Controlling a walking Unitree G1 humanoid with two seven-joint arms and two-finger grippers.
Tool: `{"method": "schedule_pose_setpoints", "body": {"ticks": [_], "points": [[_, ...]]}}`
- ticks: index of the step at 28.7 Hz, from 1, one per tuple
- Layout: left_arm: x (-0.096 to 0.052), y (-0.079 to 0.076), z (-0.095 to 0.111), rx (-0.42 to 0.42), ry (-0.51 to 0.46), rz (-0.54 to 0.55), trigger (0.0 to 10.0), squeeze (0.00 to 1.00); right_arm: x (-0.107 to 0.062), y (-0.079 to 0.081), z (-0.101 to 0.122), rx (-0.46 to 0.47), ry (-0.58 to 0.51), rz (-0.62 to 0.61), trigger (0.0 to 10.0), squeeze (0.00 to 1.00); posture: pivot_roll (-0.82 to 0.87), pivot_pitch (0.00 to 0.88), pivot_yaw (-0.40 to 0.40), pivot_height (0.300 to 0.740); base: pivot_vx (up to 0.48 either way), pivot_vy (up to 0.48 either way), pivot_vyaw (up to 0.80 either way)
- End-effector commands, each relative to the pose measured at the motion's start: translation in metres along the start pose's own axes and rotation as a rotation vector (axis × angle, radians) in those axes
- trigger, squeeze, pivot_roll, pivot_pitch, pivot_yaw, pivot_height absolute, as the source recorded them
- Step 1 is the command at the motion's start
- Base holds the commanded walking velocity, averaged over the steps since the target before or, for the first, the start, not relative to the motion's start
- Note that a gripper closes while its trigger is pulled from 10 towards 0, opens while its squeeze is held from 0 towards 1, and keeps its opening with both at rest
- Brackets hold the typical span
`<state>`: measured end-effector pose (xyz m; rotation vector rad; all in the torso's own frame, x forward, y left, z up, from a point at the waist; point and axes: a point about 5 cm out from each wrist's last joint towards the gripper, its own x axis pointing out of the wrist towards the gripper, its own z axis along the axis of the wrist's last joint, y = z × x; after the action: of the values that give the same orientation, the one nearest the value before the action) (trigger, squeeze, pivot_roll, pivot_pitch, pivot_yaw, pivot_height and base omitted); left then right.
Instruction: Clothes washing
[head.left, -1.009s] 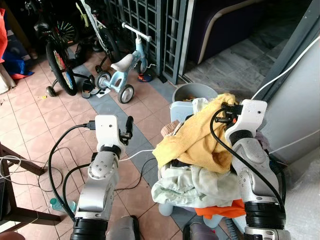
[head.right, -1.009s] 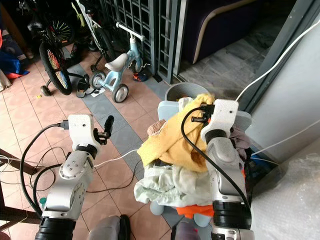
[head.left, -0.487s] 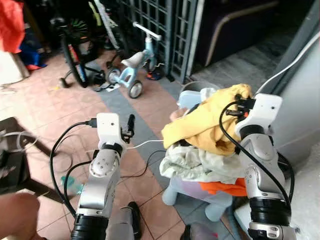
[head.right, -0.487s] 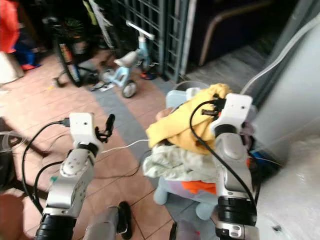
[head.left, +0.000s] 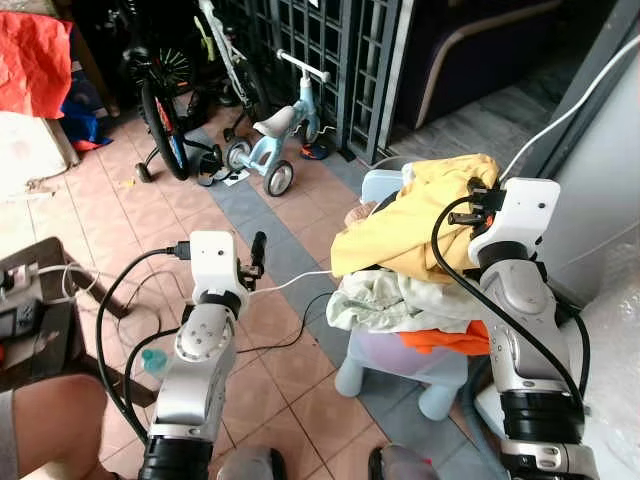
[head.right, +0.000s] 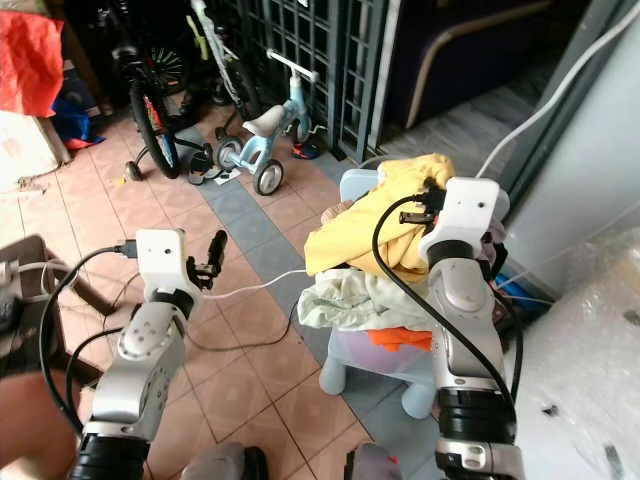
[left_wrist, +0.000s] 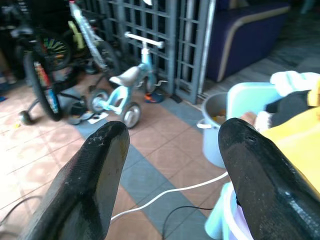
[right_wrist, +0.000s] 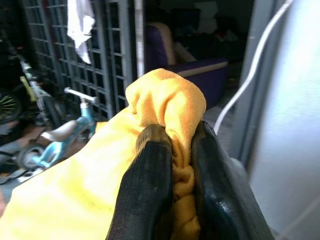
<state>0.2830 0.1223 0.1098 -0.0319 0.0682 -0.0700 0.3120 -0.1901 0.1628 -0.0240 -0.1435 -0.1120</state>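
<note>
Right now my right claw (right_wrist: 172, 150) is pinching a fold of the yellow cloth (head.left: 420, 225) between its two fingers, at the top of the laundry pile (head.left: 400, 300) heaped on a small pale blue stool (head.left: 400, 365). The wrist view shows the fabric bunched tight between the pads, so the grip looks sound to me. My left claw (left_wrist: 172, 145) is spread wide and holds nothing, raised over the tiled floor (head.left: 110, 210) to the left of the pile.

To do this step well, I'd lift the yellow cloth straight up and slowly, since much of it is draped over the other garments and could drag them off the stool. The pale green garment (head.left: 385, 300) just beneath already hangs over the stool's edge, and an orange piece (head.left: 445, 338) sticks out lower down. I could bring the free left claw across to steady the pile or gather the trailing end. A white cable (head.left: 290, 282) runs along the floor near the stool, so I'd keep the cloth from catching on it.

As for containers, a grey bucket (left_wrist: 216, 117) stands on the floor behind the stool, near the metal grille (head.left: 340, 50). Something brownish seems to lie inside it, though I can't tell what from these views.
</note>
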Motion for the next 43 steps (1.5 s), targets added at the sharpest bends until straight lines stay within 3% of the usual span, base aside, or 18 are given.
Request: {"method": "schedule_pose_setpoints", "body": {"ticks": [1,14,18,22,25,28,35,40,43], "points": [[0.001,-0.004,0.004,-0.004,-0.013,-0.021,10.0,0.0,0.003,-0.007,0.01,-0.019,-0.047,-0.029,10.0,0.0,-0.05,0.09,0.047,0.74,0.0,-0.469,-0.8],[0.003,-0.005,0.003,-0.006,-0.019,-0.02,10.0,0.0,0.009,-0.005,0.018,-0.042,-0.083,-0.016,10.0,0.0,-0.05,0.082,0.044,0.74,0.0,-0.455,-0.8],[0.003,-0.006,0.006,-0.036,-0.037,-0.02,10.0,0.0,0.014,-0.007,0.027,-0.085,-0.126,-0.005,10.0,0.0,-0.05,0.079,0.044,0.74,0.0,0.0,-0.8],[0.004,-0.006,0.006,-0.027,-0.037,-0.018,10.0,0.0,0.034,-0.012,0.071,-0.19,-0.295,0.056,10.0,0.0,-0.05,0.075,0.047,0.74,0.0,0.0,-0.8],[0.004,-0.006,0.006,-0.025,-0.038,-0.019,10.0,0.0,0.039,-0.014,0.081,-0.206,-0.327,0.056,10.0,0.0,-0.05,0.074,0.048,0.74,0.0,0.0,-0.8],[0.005,-0.006,0.006,-0.025,-0.042,-0.021,10.0,0.0,0.06,-0.033,0.114,-0.209,-0.397,-0.018,10.0,0.0,-0.05,0.07,0.049,0.74,0.0,0.0,-0.8],[0.006,-0.007,0.007,-0.032,-0.043,-0.022,10.0,0.0,0.088,-0.065,0.136,-0.093,-0.361,-0.184,10.0,0.0,-0.04,0.069,0.044,0.74,0.0,0.0,-0.8],[0.005,-0.006,0.007,-0.038,-0.047,-0.009,10.0,0.0,0.096,-0.05,0.143,-0.11,-0.385,-0.118,10.0,0.0,-0.04,0.068,0.038,0.74,0.0,0.0,-0.58],[0.005,-0.005,0.006,-0.045,-0.043,0.0,10.0,0.0,0.095,-0.037,0.131,-0.107,-0.369,-0.038,10.0,0.0,-0.04,0.074,0.035,0.74,0.0,0.0,0.0]]}}
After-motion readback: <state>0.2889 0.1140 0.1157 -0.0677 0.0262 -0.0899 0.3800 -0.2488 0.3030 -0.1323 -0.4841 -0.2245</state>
